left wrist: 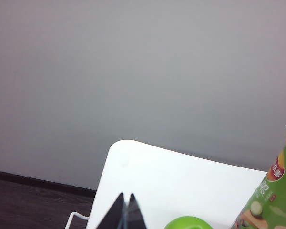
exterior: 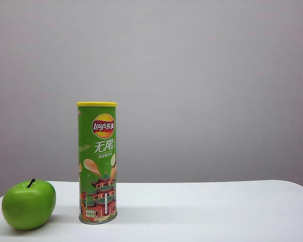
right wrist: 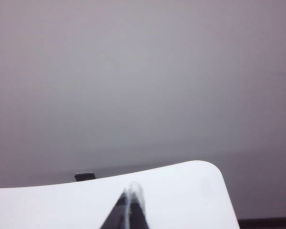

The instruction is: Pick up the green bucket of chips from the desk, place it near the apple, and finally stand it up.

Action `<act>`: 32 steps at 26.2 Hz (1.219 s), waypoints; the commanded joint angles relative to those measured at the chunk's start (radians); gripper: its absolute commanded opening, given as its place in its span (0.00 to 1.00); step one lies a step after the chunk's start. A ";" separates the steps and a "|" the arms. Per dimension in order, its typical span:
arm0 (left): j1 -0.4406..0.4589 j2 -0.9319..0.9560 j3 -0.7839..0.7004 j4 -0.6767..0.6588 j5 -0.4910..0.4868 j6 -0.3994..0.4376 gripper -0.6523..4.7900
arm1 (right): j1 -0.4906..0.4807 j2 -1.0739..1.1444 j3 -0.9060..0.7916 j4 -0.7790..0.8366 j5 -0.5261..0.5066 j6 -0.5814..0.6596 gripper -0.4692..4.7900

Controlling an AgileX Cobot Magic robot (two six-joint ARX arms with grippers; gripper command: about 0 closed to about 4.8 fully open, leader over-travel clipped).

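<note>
While the chip can stands upright: task looks all but done
Chip can [exterior: 97, 164]: on the worktop [exterior: 207, 212], long axis vertical, yellow lid up, silver base down
Apple [exterior: 29, 204]: at the can's 9 o'clock, just beside it, a small gap between
Left gripper [left wrist: 125, 206]: fingers pressed together, empty; apple at its 3 o'clock, can farther the same way
Right gripper [right wrist: 131, 200]: fingers together, empty, over bare worktop; can not in its view
Nearer arm: left, by my reading
Coming move: likely none beyond staying clear of the can
</note>
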 commanded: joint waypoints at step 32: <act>0.000 0.000 0.002 0.007 0.005 -0.006 0.11 | -0.038 -0.627 -0.006 -0.771 -0.002 -0.048 0.08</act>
